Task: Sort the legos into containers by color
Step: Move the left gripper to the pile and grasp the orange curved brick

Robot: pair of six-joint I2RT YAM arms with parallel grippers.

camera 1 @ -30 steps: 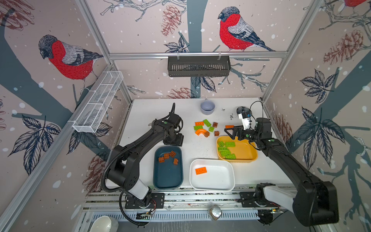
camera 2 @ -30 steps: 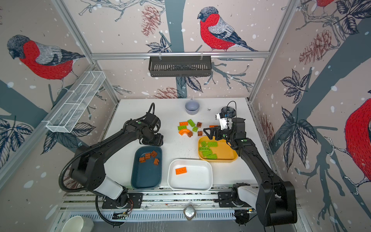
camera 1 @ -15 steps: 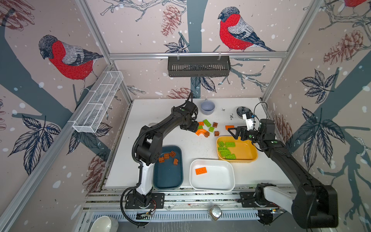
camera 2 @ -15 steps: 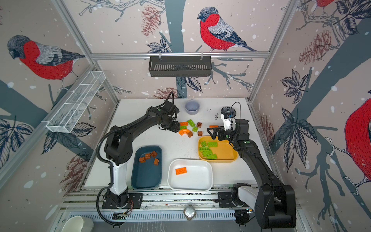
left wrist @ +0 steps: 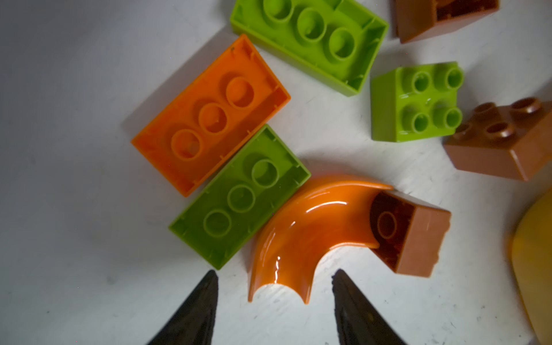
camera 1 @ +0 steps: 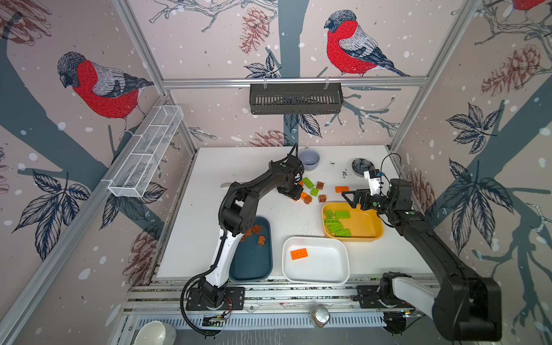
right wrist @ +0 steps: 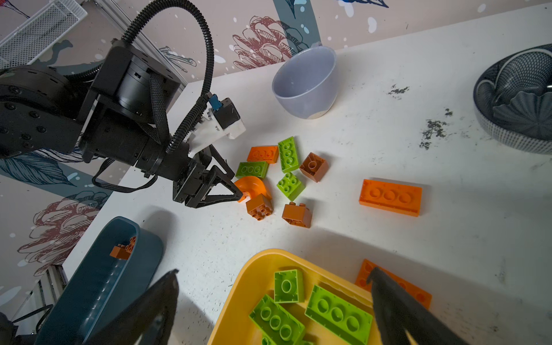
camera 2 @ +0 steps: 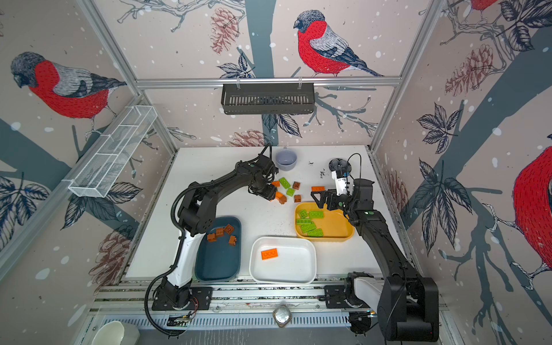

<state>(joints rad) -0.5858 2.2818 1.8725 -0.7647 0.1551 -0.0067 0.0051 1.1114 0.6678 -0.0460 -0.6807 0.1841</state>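
Near the centre of both top views, the left hand [left wrist: 274, 271] is low over the loose pile, its jaws partly open and set either side of one end of the orange arch [left wrist: 298, 233]. A sliver of bench shows between each tip and the arch, so it has hold of nothing. A green plate [left wrist: 239, 197] lies against the arch's outer curve, and a brown block [left wrist: 418, 239] touches its far end. Further right in the top views, the right hand [right wrist: 273, 271] hangs empty over the far rim of the yellow tray [camera 1: 370, 227], jaws spread wide.

The green bricks [camera 1: 336, 222] sit in the yellow tray, one orange plate [camera 1: 299, 254] in the white tray [camera 1: 322, 268] at lower centre, and the brown blocks [camera 2: 224, 231] in the teal tray [camera 1: 254, 265] to its left.

The arch is glossy and curved, so a squeeze could make it twist or pop free. One tip may also catch the green plate, and lifting could drag the brown block along.

The left arm covers part of the teal tray in a top view [camera 1: 236, 227], and the left hand hides much of the pile from above. A right fingertip covers part of a second loose orange plate [right wrist: 418, 294] beside the yellow tray. Whether the left tips touch the bench cannot be told.
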